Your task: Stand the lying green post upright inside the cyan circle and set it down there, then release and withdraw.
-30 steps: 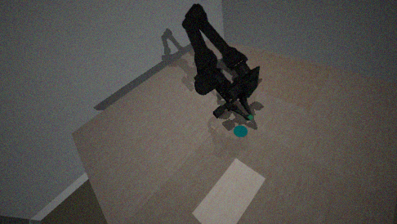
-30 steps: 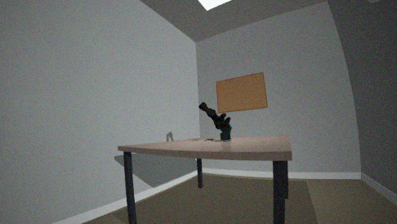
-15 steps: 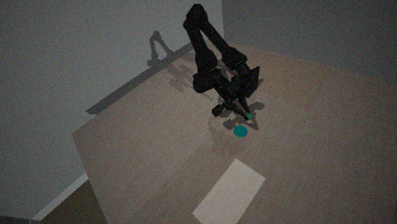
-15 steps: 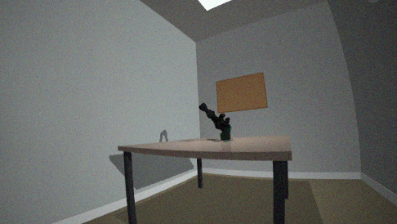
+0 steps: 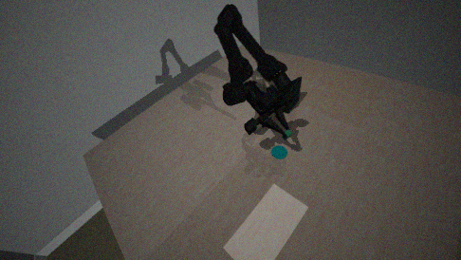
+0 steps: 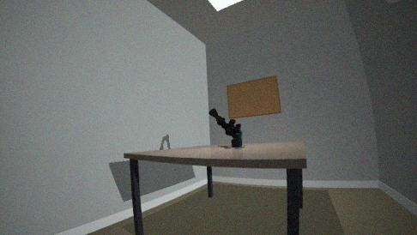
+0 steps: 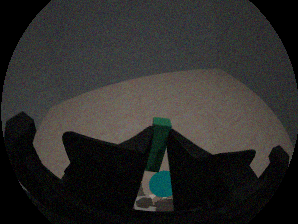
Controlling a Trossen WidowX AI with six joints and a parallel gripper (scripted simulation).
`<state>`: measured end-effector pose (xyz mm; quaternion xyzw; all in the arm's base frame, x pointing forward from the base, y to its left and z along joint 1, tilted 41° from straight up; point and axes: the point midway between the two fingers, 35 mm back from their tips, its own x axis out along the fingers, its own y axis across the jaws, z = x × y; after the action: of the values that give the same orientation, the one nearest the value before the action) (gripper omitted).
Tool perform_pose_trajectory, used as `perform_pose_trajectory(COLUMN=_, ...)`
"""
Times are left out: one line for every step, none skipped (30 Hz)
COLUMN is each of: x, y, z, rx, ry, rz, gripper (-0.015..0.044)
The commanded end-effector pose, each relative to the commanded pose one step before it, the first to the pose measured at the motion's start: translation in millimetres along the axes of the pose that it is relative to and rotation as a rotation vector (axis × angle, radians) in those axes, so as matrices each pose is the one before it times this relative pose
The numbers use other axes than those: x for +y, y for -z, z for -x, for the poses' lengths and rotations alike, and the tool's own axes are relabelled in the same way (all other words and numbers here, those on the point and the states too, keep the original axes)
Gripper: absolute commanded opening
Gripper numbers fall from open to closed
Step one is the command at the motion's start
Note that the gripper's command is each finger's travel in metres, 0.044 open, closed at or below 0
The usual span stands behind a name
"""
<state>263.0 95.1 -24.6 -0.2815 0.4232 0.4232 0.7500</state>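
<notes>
Fingers are clamped on the green post (image 7: pixel 158 143) (dim light); the cyan circle (image 5: pixel 279 152) is seen just beside it on the surface (image 5: pixel 379 166).

A bare test room, like a small lab or office. Plain grey walls (image 6: pixel 86 86) meet an olive floor (image 6: pixel 240 210) with white skirting. One wooden table (image 6: pixel 266 159) on dark legs bears the arm (image 6: pixel 225 124). A cork board (image 6: pixel 253 98) hangs at 12 o'clock; a ceiling light (image 6: pixel 220 3) above.
</notes>
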Motion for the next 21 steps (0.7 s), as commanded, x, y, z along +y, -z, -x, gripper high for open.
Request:
perform_pose_trajectory(x=1.42, y=1.69, z=2.51, rx=-0.02966, ry=0.006, rz=0.0142, gripper=0.0023)
perform_pose_trajectory(x=0.0, y=-0.09, z=0.51, rx=-0.00689, ry=0.00209, rz=0.0031, gripper=0.0023)
perform_pose_trajectory(x=0.0, y=-0.1, z=0.52, rx=-0.00687, ry=0.00213, rz=0.0032, gripper=0.0023)
perform_pose_trajectory(x=0.01, y=-0.1, z=0.52, rx=-0.00685, ry=0.00216, rz=0.0032, gripper=0.0023)
perform_pose_trajectory(x=0.01, y=-0.1, z=0.53, rx=-0.00683, ry=0.0022, rz=0.0033, gripper=0.0023)
perform_pose_trajectory(x=0.01, y=-0.11, z=0.53, rx=-0.00681, ry=0.00224, rz=0.0033, gripper=0.0023)
perform_pose_trajectory(x=0.01, y=-0.11, z=0.54, rx=-0.00679, ry=0.00227, rz=0.0033, gripper=0.0023)
perform_pose_trajectory(x=0.02, y=-0.12, z=0.54, rx=-0.00677, ry=0.00231, rz=0.0034, gripper=0.0023)
perform_pose_trajectory(x=0.02, y=-0.12, z=0.55, rx=-0.00675, ry=0.00234, rz=0.0034, gripper=0.0023)
perform_pose_trajectory(x=0.02, y=-0.12, z=0.55, rx=-0.00673, ry=0.00238, rz=0.0034, gripper=0.0023)
perform_pose_trajectory(x=0.03, y=-0.13, z=0.56, rx=-0.00671, ry=0.00241, rz=0.0035, gripper=0.0023)
perform_pose_trajectory(x=0.03, y=-0.13, z=0.56, rx=-0.00668, ry=0.00244, rz=0.0035, gripper=0.0023)
perform_pose_trajectory(x=0.03, y=-0.14, z=0.57, rx=-0.00666, ry=0.00248, rz=0.0036, gripper=0.0023)
perform_pose_trajectory(x=0.03, y=-0.14, z=0.57, rx=-0.00664, ry=0.00251, rz=0.0036, gripper=0.0023)
perform_pose_trajectory(x=0.04, y=-0.14, z=0.58, rx=-0.00662, ry=0.00254, rz=0.0036, gripper=0.0023)
perform_pose_trajectory(x=0.04, y=-0.15, z=0.59, rx=-0.00659, ry=0.00257, rz=0.0037, gripper=0.0023)
perform_pose_trajectory(x=0.04, y=-0.15, z=0.59, rx=-0.00657, ry=0.00261, rz=0.0037, gripper=0.0023)
perform_pose_trajectory(x=0.04, y=-0.16, z=0.59, rx=-0.00655, ry=0.00264, rz=0.0037, gripper=0.0023)
perform_pose_trajectory(x=0.05, y=-0.16, z=0.6, rx=-0.00652, ry=0.00267, rz=0.0038, gripper=0.0023)
perform_pose_trajectory(x=0.05, y=-0.17, z=0.6, rx=-0.0065, ry=0.0027, rz=0.0038, gripper=0.0023)
perform_pose_trajectory(x=0.05, y=-0.17, z=0.61, rx=-0.00647, ry=0.00273, rz=0.0039, gripper=0.0023)
